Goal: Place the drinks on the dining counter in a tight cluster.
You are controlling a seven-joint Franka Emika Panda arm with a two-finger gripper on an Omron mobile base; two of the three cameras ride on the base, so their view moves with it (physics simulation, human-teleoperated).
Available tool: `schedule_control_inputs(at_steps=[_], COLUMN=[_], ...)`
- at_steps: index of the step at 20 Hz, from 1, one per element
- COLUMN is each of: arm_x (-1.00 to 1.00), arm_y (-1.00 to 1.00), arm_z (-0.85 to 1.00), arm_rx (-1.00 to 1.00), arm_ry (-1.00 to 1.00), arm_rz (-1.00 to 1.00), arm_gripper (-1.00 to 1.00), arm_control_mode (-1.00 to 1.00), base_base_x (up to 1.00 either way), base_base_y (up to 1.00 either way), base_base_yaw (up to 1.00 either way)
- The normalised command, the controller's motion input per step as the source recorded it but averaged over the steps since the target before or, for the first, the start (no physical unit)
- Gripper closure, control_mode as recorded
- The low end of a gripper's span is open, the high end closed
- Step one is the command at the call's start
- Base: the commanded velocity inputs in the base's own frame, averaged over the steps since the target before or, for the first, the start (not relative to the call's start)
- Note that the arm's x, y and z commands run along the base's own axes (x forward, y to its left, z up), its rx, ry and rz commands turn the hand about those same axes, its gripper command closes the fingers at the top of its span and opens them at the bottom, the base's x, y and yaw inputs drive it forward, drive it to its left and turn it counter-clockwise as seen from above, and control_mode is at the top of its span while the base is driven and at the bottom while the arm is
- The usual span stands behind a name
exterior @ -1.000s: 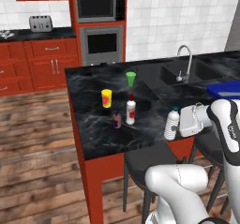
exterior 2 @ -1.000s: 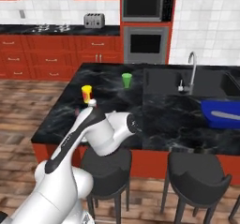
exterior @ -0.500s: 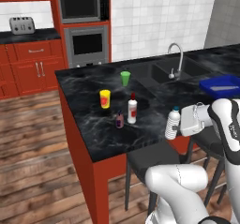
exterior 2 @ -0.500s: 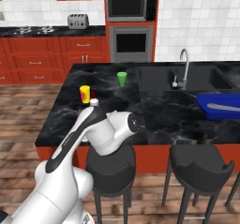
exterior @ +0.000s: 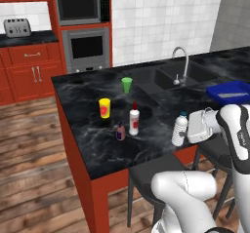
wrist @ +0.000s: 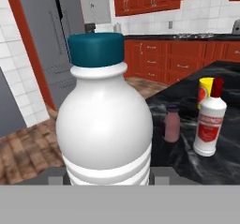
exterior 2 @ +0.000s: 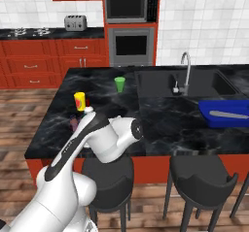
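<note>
Near the front edge of the dining counter [exterior: 93, 144], the white bottle with the teal cap [exterior: 179, 128] is held upright, clamped in the gripper [exterior: 188, 129], whose jaws are closed partway around its body. The white bottle with the red cap [exterior: 134, 119] and the purple bottle [exterior: 120, 131] are seen just beside each other, well apart from the held one, near the yellow cup [exterior: 104, 107]. Since the earlier frames the whole scene has shifted in both base views, so the base has been driven; the grip is unchanged.

Your arm [exterior 2: 92, 143] is glossy white with rounded, bulbous links, dark grey joint bands, and a boxy white hand [exterior: 199, 126].
</note>
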Motion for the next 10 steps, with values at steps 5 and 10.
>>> schedule_control_inputs(at_steps=[5, 10], arm_x=[0.0, 0.0], arm_y=[0.0, 0.0], arm_z=[0.0, 0.0], arm_rx=[0.0, 0.0], arm_ry=[0.0, 0.0], arm_rz=[0.0, 0.0], arm_gripper=[1.0, 1.0], arm_control_mode=[1.0, 1.0], base_base_x=[0.12, 0.0], base_base_y=[-0.07, 0.0], base_base_yaw=[0.0, 0.0])
